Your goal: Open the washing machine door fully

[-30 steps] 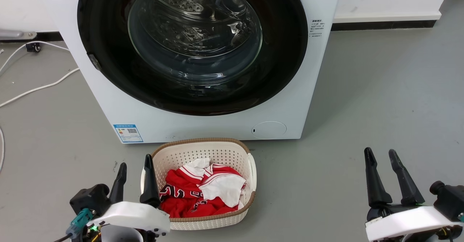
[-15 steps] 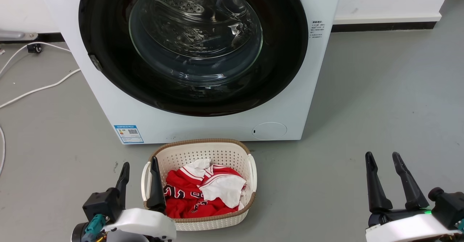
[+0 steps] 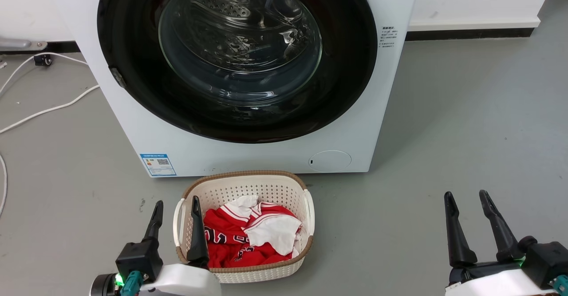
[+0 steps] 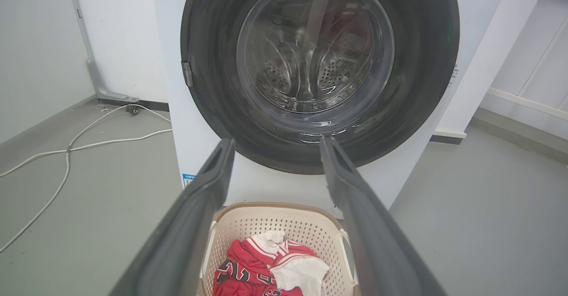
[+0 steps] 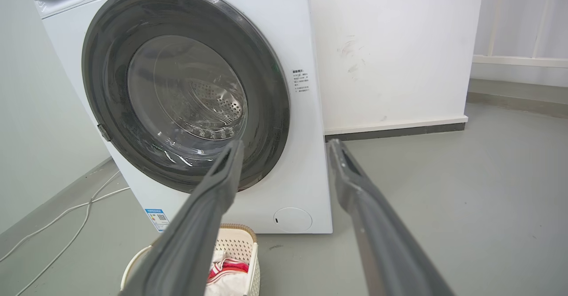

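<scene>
The grey floor is occupied by the washing machine; a cream basket is set just before it; white cables are strewn at the left.

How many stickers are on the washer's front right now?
2. A blue label low on the left of the washing machine; a small text label just right of the door. The machine's top is partly out of view, so more may be hidden.

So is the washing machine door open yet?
No, in the right wrist view the washing machine door lies closed, flush against the washing machine front.
</scene>
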{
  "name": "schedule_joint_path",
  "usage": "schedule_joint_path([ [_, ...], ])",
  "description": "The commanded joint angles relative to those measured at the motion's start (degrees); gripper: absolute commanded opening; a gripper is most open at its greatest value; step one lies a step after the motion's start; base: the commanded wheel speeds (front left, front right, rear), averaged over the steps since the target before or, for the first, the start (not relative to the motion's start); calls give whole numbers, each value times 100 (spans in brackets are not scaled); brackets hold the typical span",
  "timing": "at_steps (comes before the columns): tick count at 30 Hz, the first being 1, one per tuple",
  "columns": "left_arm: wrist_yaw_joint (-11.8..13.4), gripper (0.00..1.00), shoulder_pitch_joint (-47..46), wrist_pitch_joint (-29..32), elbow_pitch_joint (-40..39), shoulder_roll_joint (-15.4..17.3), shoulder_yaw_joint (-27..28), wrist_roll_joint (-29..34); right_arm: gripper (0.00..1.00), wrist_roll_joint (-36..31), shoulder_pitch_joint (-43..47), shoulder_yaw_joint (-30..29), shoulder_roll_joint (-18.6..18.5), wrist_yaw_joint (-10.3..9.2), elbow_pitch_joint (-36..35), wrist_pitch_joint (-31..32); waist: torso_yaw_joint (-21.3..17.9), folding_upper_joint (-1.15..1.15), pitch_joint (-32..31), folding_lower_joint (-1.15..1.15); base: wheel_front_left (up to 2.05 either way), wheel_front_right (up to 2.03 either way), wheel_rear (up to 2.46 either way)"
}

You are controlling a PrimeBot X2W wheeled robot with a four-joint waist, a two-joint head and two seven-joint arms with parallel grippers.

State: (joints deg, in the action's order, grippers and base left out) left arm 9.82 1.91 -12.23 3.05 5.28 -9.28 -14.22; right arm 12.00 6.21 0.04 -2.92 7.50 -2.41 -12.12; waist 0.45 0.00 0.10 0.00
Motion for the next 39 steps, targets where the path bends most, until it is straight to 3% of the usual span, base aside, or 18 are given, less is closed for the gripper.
schedule_joint_path([
  [1, -8, 100, 54, -42, -16, -6, 2, 128, 100, -95, 59, 4, 2, -2, -70, -64, 3, 0, -2, 0, 0, 0, 0],
  [27, -204, 100, 233, -312, 0, -204, 177, 1136, 100, -617, 229, 6, 7, -2, -53, -320, 50, 0, -24, 0, 0, 0, 0],
  [39, -261, 100, 225, -299, 55, -234, 229, 1116, 100, -554, 215, 24, 7, -2, -20, -309, 52, 0, -33, 0, 0, 0, 0],
])
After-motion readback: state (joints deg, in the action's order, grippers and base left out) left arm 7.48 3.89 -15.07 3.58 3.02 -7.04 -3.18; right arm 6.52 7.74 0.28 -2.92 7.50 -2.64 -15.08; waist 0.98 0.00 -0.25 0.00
